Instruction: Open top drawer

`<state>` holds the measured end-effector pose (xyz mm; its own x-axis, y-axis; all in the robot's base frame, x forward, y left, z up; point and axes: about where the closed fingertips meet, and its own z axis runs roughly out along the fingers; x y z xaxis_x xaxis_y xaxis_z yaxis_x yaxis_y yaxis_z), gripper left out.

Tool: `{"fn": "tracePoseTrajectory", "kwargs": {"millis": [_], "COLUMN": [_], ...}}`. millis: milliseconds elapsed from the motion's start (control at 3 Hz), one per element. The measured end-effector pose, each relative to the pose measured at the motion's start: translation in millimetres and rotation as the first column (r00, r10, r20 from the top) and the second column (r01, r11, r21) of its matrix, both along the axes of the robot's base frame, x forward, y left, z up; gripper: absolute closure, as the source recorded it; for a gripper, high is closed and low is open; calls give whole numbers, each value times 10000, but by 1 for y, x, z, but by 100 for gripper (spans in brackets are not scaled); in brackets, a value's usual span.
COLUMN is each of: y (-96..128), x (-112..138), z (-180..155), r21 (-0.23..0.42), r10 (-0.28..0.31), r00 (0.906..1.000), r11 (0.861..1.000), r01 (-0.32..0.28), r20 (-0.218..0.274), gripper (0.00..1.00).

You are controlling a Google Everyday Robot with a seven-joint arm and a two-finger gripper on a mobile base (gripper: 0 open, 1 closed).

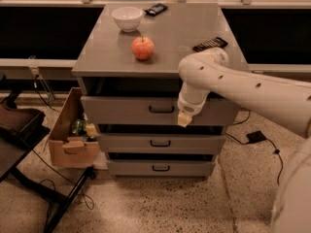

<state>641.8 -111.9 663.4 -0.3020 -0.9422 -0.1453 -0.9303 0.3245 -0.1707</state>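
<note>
The top drawer [126, 111] is the tallest grey front of the cabinet, with a small dark bar handle [161, 109] at its centre. Its front stands a little out from the cabinet, with a dark gap under the cabinet top [194, 28]. My gripper [184, 118] hangs from the white arm in front of this drawer's face, just right of the handle and at the front's lower edge. Two shorter grey drawers, the middle [160, 143] and the bottom [160, 168], sit below it.
A red apple [143, 48], a white bowl [127, 18], a dark packet [156, 8] and a black remote [209, 44] lie on the cabinet top. A cardboard box [70, 140] with bottles stands at the left, beside a black stand [29, 178]. A power adapter [254, 137] and cables lie at the right.
</note>
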Motion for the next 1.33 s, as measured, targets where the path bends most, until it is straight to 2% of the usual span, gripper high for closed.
{"fn": "tracePoseTrajectory", "kwargs": {"millis": [333,667,1333], "y": [0,0,0], "x": [0,0,0], "z": [3,10,10], "r21": [1,1,1], "r10": [-1,-1,-1], "r00": [10000,10000,10000], "r11": [10000,10000,10000], "r01": [1,1,1], "r20": [0,0,-1], "gripper": [87,83,36]}}
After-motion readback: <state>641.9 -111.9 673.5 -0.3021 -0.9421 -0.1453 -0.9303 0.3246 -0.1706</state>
